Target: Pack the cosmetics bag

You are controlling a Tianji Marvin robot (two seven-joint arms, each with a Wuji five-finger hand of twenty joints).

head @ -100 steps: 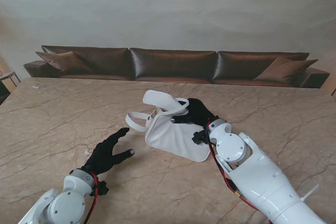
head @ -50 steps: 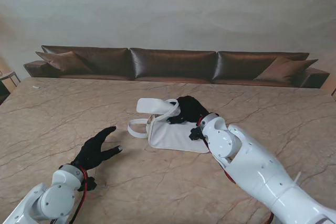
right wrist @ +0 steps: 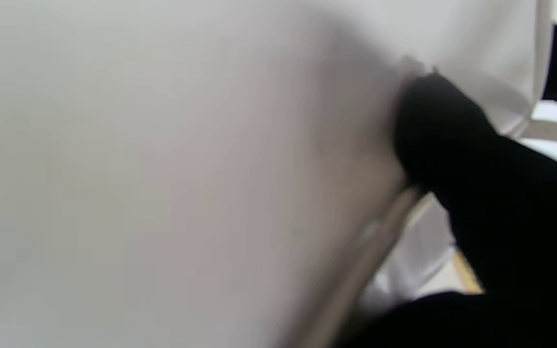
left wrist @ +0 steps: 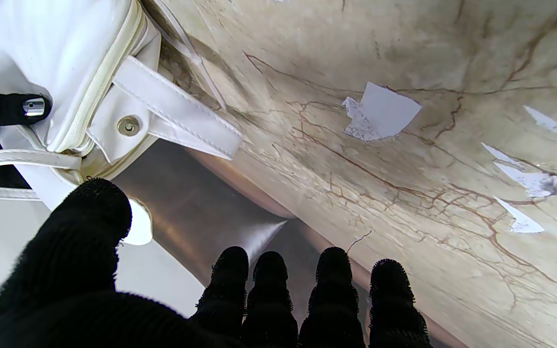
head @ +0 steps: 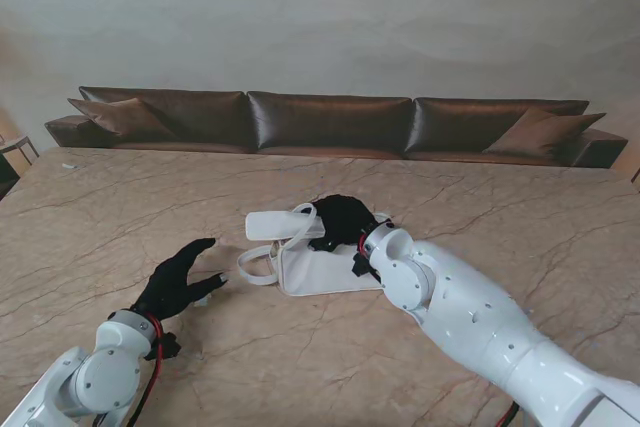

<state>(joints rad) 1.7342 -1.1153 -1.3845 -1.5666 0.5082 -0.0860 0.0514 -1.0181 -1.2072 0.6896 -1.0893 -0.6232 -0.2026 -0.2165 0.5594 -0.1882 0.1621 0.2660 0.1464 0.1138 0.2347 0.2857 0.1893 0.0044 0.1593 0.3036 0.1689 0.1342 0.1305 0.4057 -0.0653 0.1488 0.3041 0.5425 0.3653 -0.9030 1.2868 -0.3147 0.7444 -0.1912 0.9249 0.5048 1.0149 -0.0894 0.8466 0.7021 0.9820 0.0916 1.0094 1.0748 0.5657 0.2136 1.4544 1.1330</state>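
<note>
**Bag gripped on the table by the right hand**

The white bag (head: 325,265) was laid on the marble table (head: 110,217), near its middle, with its flap (head: 285,224) raised and a strap (head: 255,265) looped toward the left. The bag's far edge was clasped by the right hand (head: 343,220). The left hand (head: 175,282) was held apart from the bag, fingers (left wrist: 332,290) spread, nothing grasped. Paper scraps (left wrist: 380,116) were scattered on the table.

It looks like a living room in a home: a long brown sofa (head: 330,122) with cushions (head: 115,115) stands behind the big marble surface (head: 120,217).
</note>
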